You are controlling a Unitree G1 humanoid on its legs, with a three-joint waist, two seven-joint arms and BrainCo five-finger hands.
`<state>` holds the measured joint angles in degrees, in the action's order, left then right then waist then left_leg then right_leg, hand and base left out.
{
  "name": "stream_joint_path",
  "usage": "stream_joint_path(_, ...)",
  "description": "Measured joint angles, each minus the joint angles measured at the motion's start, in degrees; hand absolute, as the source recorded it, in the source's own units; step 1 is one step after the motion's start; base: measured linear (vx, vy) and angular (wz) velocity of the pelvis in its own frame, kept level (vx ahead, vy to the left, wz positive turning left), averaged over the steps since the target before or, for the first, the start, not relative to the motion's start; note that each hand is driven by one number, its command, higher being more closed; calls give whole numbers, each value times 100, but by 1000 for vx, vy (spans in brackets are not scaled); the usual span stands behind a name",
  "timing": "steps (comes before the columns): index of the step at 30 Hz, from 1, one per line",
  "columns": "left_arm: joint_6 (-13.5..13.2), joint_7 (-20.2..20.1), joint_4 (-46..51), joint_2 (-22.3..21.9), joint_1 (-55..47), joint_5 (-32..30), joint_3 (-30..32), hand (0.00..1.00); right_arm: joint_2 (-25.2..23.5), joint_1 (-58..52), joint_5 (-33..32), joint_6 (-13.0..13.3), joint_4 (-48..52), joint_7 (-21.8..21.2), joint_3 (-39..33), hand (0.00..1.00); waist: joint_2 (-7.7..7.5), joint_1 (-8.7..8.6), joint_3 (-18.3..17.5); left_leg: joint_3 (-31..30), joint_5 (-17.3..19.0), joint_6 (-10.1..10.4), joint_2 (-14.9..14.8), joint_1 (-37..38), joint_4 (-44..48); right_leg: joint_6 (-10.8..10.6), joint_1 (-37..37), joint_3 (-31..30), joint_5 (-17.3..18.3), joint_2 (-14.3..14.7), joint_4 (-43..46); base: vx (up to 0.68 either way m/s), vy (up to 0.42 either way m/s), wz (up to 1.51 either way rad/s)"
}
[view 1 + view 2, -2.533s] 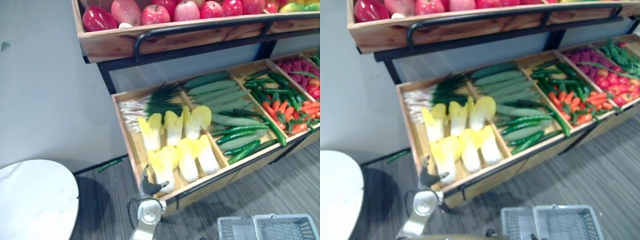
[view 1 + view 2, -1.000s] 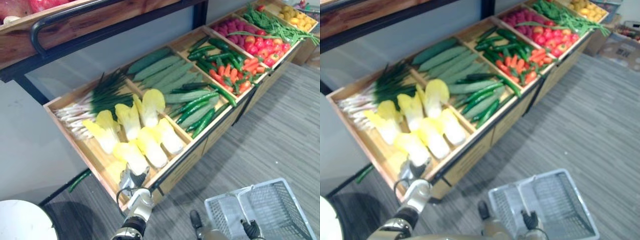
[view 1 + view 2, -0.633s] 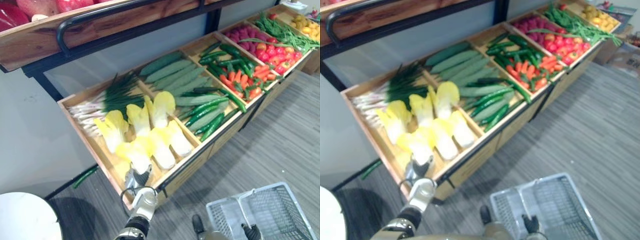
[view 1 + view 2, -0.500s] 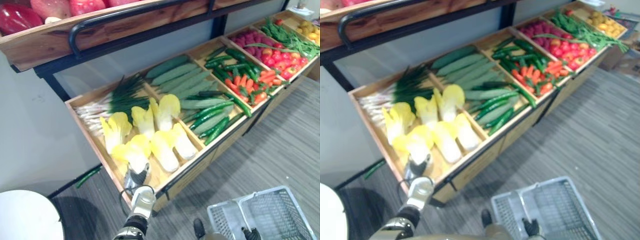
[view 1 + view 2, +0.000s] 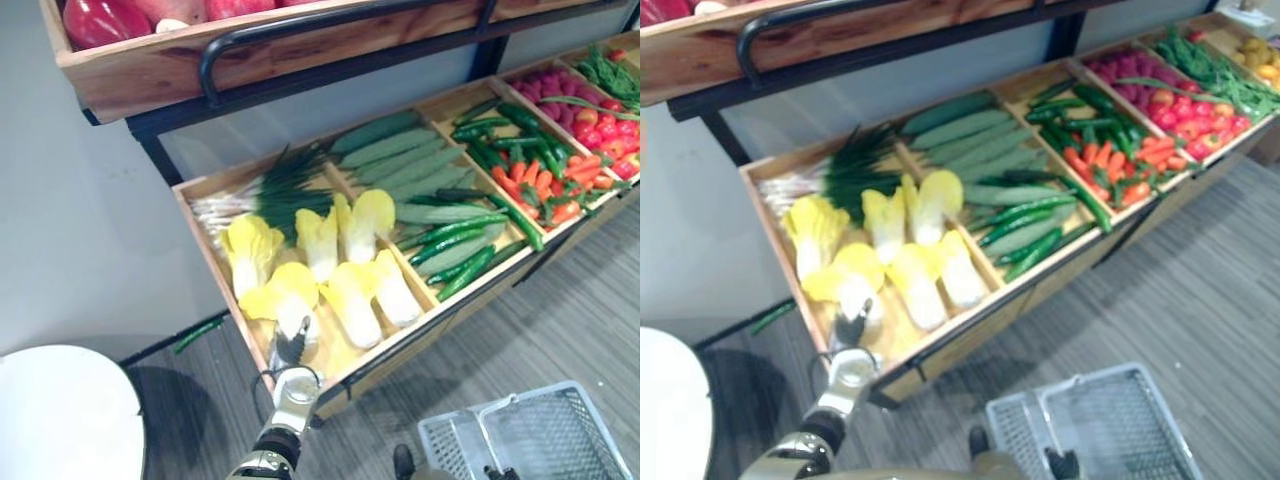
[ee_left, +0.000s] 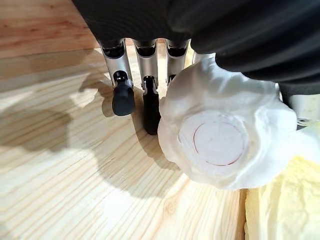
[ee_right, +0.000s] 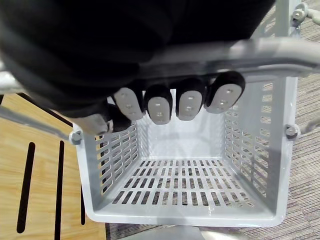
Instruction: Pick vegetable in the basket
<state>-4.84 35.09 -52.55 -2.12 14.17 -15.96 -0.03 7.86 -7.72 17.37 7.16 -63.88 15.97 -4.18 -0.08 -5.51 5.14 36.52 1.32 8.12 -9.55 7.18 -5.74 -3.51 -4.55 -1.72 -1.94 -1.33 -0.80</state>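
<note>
- Reaching into the wooden crate (image 5: 212, 260), the left hand (image 5: 290, 350) sat at the nearest cabbage (image 5: 283, 300), at 6 o'clock in the cluster of yellow cabbages.
- In the left wrist view its fingers (image 6: 123, 95) were straight and close side by side. Their dark tips were down at the crate's plank floor, just beside the cabbage's white cut base.
- The thumb (image 6: 301, 107) stood on the opposite side of that base, so the hand gripped the cabbage between thumb and fingers.
- The cabbage was already being lifted, its base off the crate floor and clear of the neighbouring cabbage (image 6: 280, 212) on its right.
- Spring onions (image 5: 270, 195) lay at 12 o'clock from the cabbages and cucumbers (image 5: 400, 160) at 2 o'clock.
- The right hand (image 7: 160, 102) had its fingers curled round the grey handle (image 7: 225, 57) of the empty basket (image 5: 560, 440).
- The basket was at 5 o'clock in the head view, over the floor (image 5: 570, 320) and well apart from the cabbage.
- One likely risk was a slip, because the base looked broad and rounded and fingers closing on it alone could let the leafy end tip out.
- Another was that a neighbour might be dragged along or rolled aside as the hand lifted.
- On the way out, the cabbage could catch on the crate's front rim at 6 o'clock and be knocked free before reaching the basket.
</note>
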Motion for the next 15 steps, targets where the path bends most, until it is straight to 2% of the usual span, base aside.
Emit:
stream_joint_path(6, 11, -135, 184, 144, -50, 7, -763, 100, -2, -16, -6, -65, 1, 13, -6, 100, -6, 89, 9, -230, -1, -2, 10, -26, 28, -7, 80, 176, 15, -32, -23, -7, -19, 15)
stream_joint_path(9, 116, -348, 874, 249, -451, 10, -1265, 100, -6, -14, -3, -62, 24, 64, -23, 100, 5, 91, 4, -345, -1, -2, 26, -95, 29, -20, 65, 278, 28, -65, -27, -8, -13, 18)
stream_joint_path(10, 132, -431, 1374, 248, -792, 6, -1514, 100, -22, -27, -1, -61, 23, 111, -28, 100, 15, 96, 0, -417, -1, -3, 30, -118, 28, -34, 73, 316, 38, -77, -25, -2, -11, 16)
stream_joint_path(13, 114, -579, 2108, 254, -1335, -19, -1851, 100, -92, -30, 4, -45, 58, 160, -84, 100, -30, 113, 27, -434, -1, -3, 23, -119, 29, -35, 83, 369, 38, -80, -9, -3, -11, 8)
stream_joint_path(15, 105, -816, 2705, 269, -1732, -69, -2120, 100, -164, -94, 9, -26, 156, 224, -157, 100, -32, 126, 27, -450, -2, -3, 6, -111, 29, -35, 100, 436, 38, -83, 26, -15, -15, 8)
